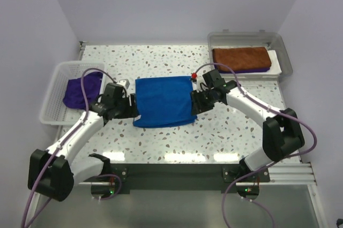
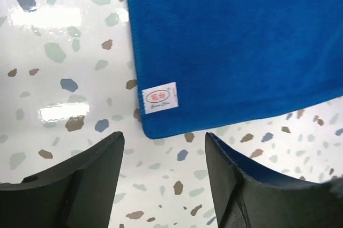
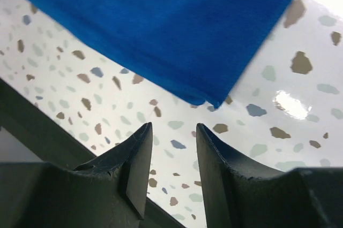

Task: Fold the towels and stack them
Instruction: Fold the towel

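Note:
A royal blue towel (image 1: 162,101) lies flat on the speckled table between both arms. Its corner with a white label (image 2: 158,97) shows in the left wrist view, just beyond my left gripper (image 2: 163,138), whose jaws stand open and empty over bare table. My right gripper (image 3: 173,127) is open too, with nothing between its fingers, just short of the blue towel's corner (image 3: 214,99). In the top view the left gripper (image 1: 132,108) sits at the towel's left edge and the right gripper (image 1: 196,103) at its right edge. A rust-brown towel (image 1: 239,57) lies on a purple towel (image 1: 257,69) in the grey tray. Another purple towel (image 1: 81,90) is bunched in the white basket.
The white basket (image 1: 56,91) stands at the table's left edge. The grey tray (image 1: 285,57) with a white sheet lining stands at the back right. A dark table edge (image 3: 32,126) shows near the right gripper.

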